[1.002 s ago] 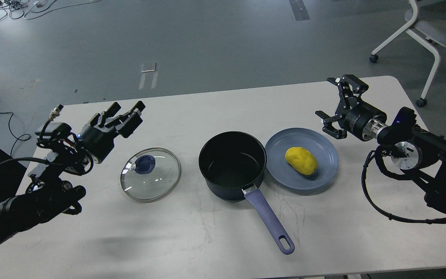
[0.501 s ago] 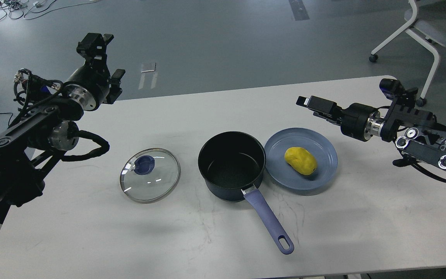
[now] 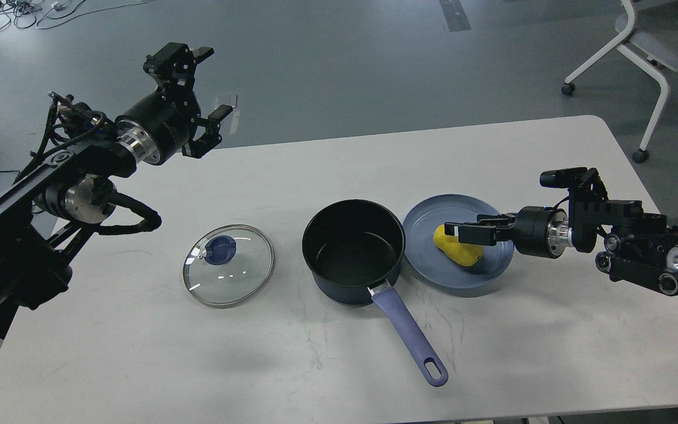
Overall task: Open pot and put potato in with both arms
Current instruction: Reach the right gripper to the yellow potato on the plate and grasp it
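Two hands: right hand (image 3: pixel 462 231) at potato (image 3: pixel 459 249), spread unclear; left hand (image 3: pixel 198 88) spread, empty.

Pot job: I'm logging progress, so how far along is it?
Done: the glass lid lies on the table left of the open pot. In hand: the right gripper is at the potato on the blue plate; grasp unclear. The left gripper is raised, open. Left: potato into pot.
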{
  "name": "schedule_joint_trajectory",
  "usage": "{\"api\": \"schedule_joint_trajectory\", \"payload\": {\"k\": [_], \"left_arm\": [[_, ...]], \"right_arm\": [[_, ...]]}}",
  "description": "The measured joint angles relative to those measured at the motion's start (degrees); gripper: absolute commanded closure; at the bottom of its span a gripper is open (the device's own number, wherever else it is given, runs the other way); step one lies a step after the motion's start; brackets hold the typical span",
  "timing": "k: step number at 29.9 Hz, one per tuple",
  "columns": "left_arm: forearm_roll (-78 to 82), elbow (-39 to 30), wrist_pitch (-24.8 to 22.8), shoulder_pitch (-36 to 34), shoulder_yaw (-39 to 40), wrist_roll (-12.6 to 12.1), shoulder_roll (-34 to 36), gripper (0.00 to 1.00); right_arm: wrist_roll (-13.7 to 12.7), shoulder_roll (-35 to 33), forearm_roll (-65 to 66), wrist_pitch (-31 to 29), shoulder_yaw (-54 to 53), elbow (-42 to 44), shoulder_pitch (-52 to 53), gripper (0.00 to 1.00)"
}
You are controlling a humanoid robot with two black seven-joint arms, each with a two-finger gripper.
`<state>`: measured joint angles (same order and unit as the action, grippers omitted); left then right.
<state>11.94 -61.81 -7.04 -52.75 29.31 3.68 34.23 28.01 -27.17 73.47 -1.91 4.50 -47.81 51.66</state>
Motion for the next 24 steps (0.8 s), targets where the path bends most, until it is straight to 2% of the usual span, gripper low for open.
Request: {"api": "schedule_joint_trajectory", "payload": {"k": [18, 21, 23, 24], "left_arm": [[0.68, -0.16, 2.12, -0.07, 0.35, 0.19, -0.03, 0.02], [0.70, -0.16, 2.79, -0.07, 0.25, 0.19, -0.18, 0.02], [0.73, -0.16, 3.53, -0.09, 0.23, 0.19, -0.30, 0.02], [0.76, -0.16, 3.75, -0.11, 0.23, 0.19, -0.33, 0.02]], "right_arm": [[0.00, 3.35, 5.44, -0.01, 8.29, 1.50, 3.68, 0.01], [0.00, 3.42, 7.12, -0.01, 9.26, 1.84, 4.22, 0.10], [0.00, 3.46, 7.47, -0.01, 10.53, 2.00, 4.88, 0.36], [0.00, 3.60, 7.54, 0.02, 10.89, 2.16, 5.02, 0.37]]}}
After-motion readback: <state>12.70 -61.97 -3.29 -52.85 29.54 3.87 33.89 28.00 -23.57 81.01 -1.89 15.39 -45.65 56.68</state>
